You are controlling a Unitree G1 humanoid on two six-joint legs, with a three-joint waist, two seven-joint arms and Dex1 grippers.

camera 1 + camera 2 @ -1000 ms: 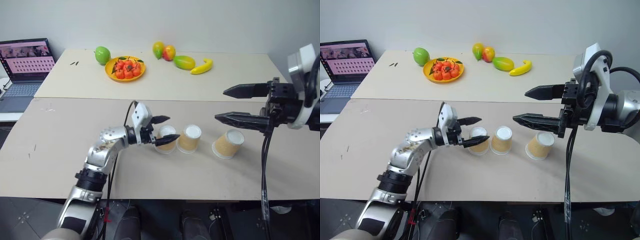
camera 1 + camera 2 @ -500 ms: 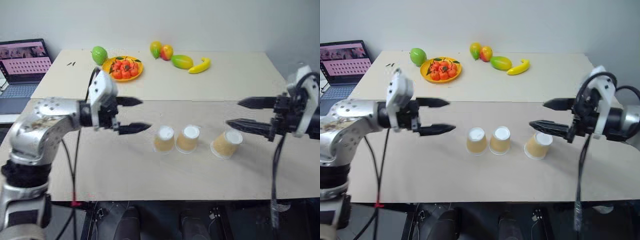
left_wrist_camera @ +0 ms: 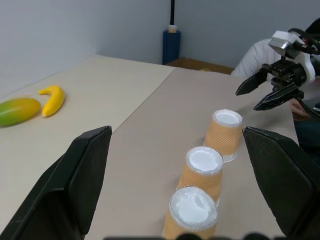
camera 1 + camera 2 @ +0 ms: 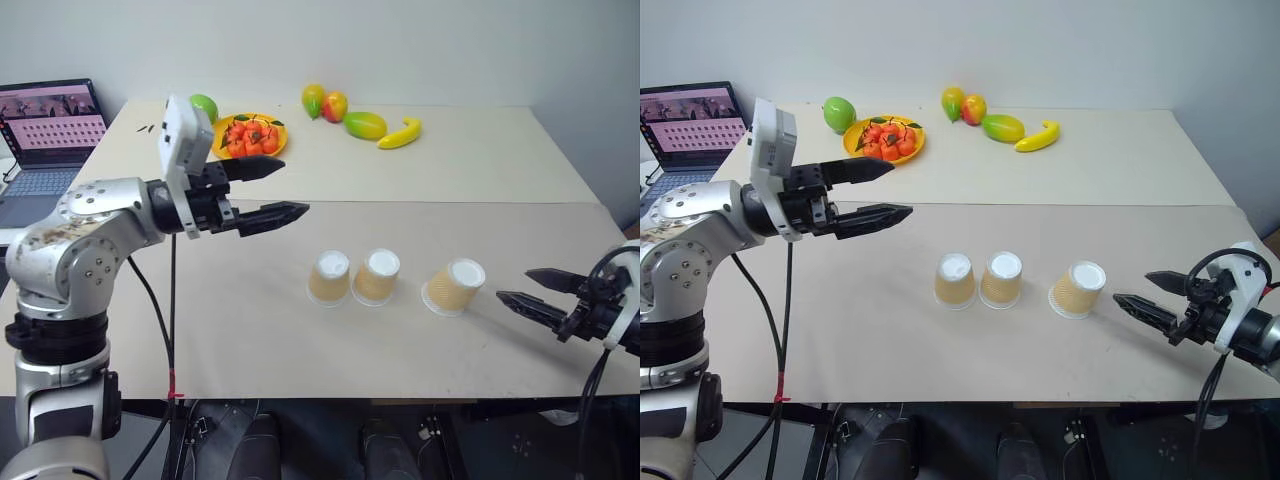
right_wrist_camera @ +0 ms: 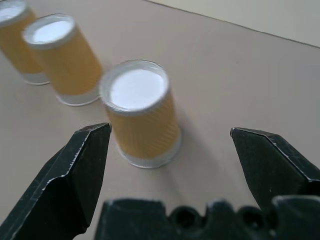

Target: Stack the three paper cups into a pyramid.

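Beige table carries the cups and fruit. My left gripper hangs above its left half with fingers spread wide, holding nothing. My right gripper sits low by the right edge, fingers wide and holding nothing, just beside the nearest cup. All 3 paper cups stand upside down in 1 row well back from the front edge, unstacked.

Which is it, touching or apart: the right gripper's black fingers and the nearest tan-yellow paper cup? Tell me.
Apart. In the left eye view, bare tabletop shows between the right gripper and the nearest tan-yellow paper cup.
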